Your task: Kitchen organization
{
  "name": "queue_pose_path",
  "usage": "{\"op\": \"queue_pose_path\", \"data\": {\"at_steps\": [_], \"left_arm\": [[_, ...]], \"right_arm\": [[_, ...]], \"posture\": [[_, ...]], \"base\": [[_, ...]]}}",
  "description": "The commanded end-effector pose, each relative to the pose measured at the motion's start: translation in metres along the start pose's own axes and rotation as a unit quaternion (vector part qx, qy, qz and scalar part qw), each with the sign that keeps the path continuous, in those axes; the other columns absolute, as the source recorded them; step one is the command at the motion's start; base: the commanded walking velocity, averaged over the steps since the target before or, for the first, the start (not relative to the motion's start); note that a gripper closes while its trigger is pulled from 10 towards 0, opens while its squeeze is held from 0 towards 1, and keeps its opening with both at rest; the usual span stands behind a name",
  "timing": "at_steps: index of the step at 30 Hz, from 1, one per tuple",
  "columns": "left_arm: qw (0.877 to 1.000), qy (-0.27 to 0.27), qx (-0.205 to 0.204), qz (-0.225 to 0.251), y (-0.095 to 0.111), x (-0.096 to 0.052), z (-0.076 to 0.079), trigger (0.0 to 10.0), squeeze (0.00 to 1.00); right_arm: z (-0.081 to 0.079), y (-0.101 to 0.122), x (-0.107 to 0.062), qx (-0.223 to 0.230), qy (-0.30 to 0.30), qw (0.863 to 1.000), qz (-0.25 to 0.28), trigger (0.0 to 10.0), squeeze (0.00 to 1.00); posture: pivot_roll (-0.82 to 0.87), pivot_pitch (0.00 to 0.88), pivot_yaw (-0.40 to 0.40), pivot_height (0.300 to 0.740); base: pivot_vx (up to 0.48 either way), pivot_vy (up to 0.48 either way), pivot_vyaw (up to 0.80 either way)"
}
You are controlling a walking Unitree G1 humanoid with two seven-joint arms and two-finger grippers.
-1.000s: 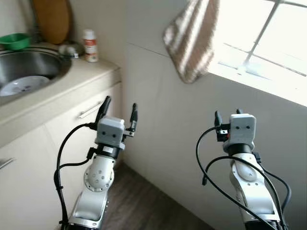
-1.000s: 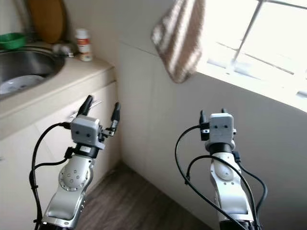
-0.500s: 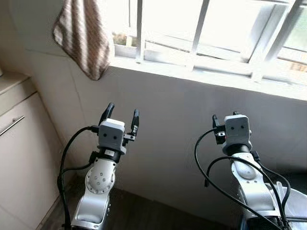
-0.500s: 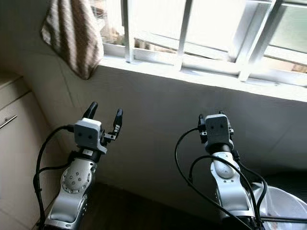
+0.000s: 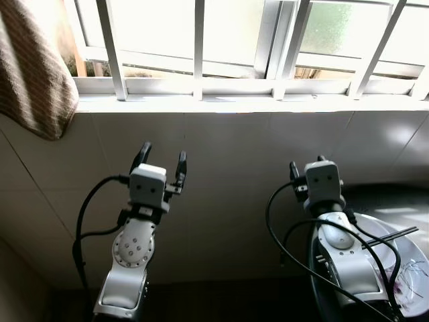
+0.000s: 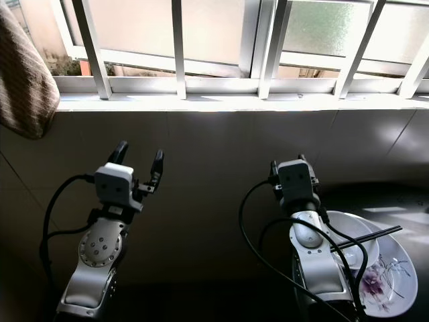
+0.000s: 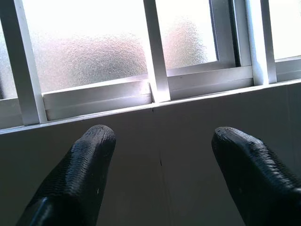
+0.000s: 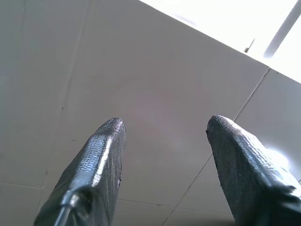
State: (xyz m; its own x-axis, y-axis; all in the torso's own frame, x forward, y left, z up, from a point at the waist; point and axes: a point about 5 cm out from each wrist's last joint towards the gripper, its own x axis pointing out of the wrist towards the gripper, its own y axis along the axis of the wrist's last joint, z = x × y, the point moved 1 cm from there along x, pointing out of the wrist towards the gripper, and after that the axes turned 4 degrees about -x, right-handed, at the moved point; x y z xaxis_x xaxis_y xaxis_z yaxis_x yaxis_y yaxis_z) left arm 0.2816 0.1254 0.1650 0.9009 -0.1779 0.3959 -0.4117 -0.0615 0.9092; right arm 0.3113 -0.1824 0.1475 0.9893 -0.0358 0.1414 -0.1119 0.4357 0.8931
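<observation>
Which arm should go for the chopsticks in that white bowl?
Right, probably. The white bowl with the chopsticks sits just beside the right arm, below the open right gripper. The left gripper, also open, is away on the left side.

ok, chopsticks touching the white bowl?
Touching. In the right eye view the chopsticks lie across the white bowl, resting on its rim beside the right arm.
</observation>
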Motion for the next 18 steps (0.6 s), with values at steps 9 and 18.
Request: {"op": "queue_pose_path", "data": {"at_steps": [9,18], "left_arm": [[1.0,-0.004,0.004,0.0,0.0,-0.001,-0.001,10.0,0.0],[1.0,-0.009,0.002,-0.006,-0.002,-0.002,0.002,10.0,0.0]], "right_arm": [[-0.018,0.02,-0.001,-0.035,0.058,0.995,0.071,10.0,0.0],[-0.024,0.018,-0.004,-0.034,0.073,0.994,0.075,10.0,0.0]], "posture": [[0.0,0.0,-0.046,0.74],[0.01,0.0,-0.046,0.74]], "base": [[0.0,0.0,-0.62],[0.0,0.0,0.0]]}}
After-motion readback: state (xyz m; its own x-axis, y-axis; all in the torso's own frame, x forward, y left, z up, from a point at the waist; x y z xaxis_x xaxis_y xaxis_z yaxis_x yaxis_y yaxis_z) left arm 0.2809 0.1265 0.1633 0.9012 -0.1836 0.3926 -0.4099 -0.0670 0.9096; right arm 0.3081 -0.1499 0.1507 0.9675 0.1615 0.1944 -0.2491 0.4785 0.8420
